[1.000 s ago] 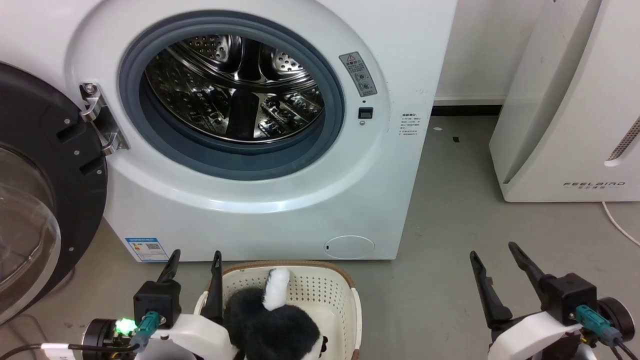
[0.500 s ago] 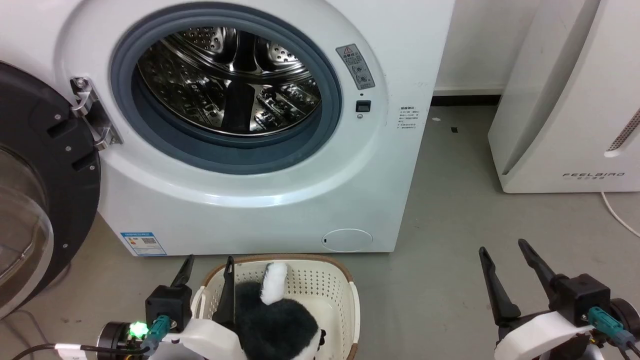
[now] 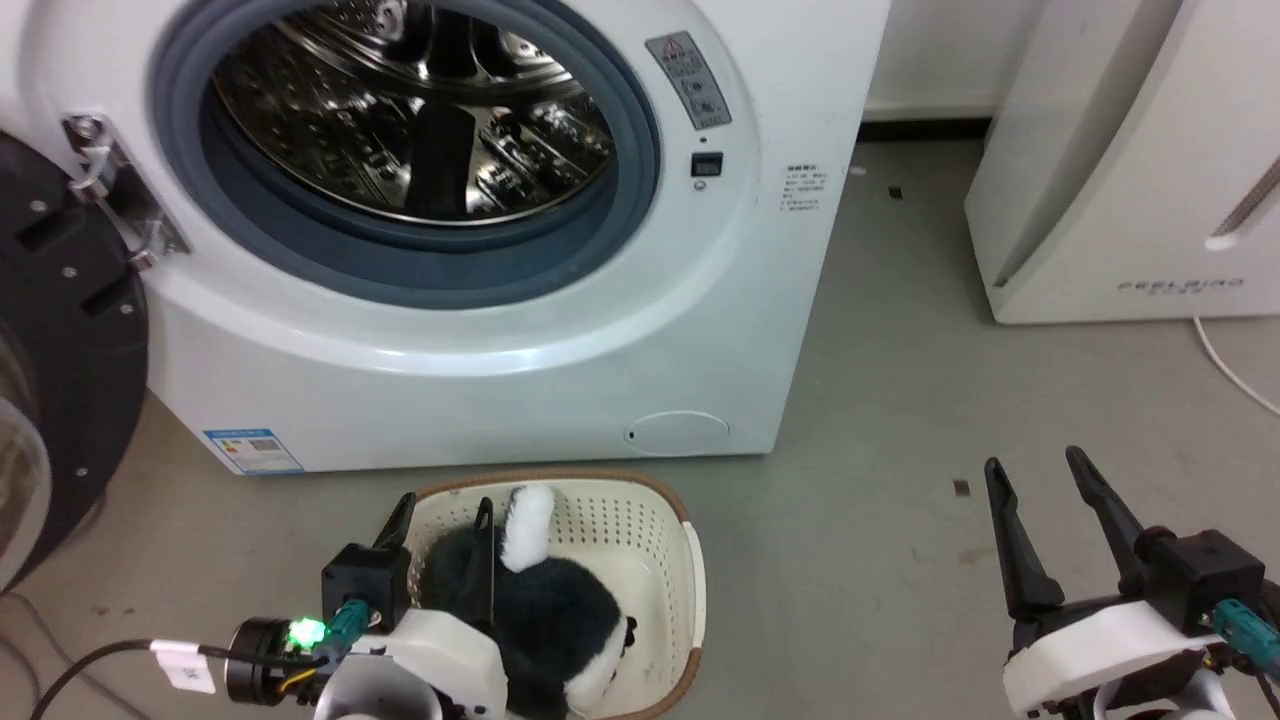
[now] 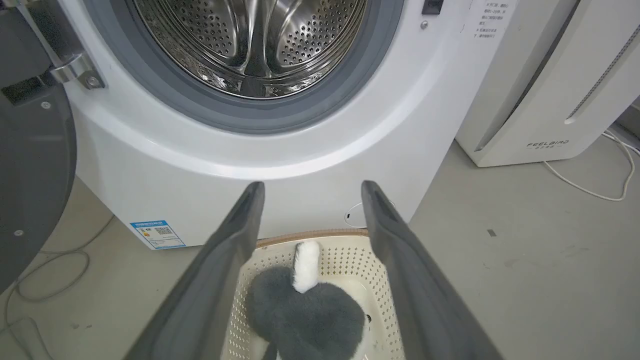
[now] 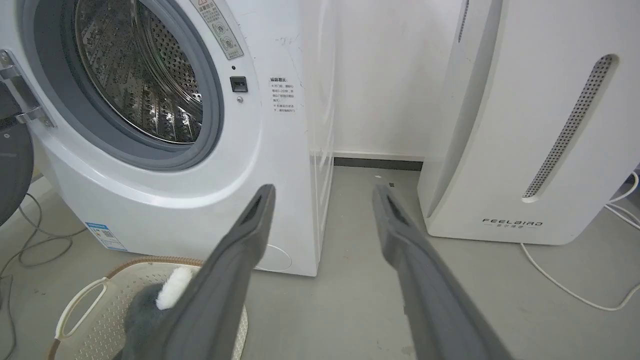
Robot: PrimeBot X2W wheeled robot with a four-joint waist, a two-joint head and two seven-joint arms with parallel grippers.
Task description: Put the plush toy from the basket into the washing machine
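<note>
The plush toy point(image 3: 555, 610), black and white with a white tuft point(image 3: 525, 525), lies in the cream basket point(image 3: 690, 560) on the floor before the washing machine point(image 3: 500, 330). The washer's steel drum point(image 3: 400, 110) stands open, and its black-rimmed door point(image 3: 60, 330) is swung out to the left. My left gripper point(image 3: 447, 502) is open above the basket's left part, one finger over the toy's fur. In the left wrist view the gripper point(image 4: 312, 185) frames the toy point(image 4: 310, 310) and basket point(image 4: 350, 260) below it. My right gripper point(image 3: 1033, 460) hangs open over bare floor to the right.
The white FEELBIRD appliance point(image 3: 1120, 200) stands to the right of the washer, with a gap of grey floor between them. A white cable point(image 3: 1230, 370) runs along the floor by it. Grey cable point(image 4: 50, 280) lies under the open door.
The head camera has tipped down, so the washer sits higher in the picture. My left gripper has moved right, from beside the basket's left edge to over the basket and the toy.
</note>
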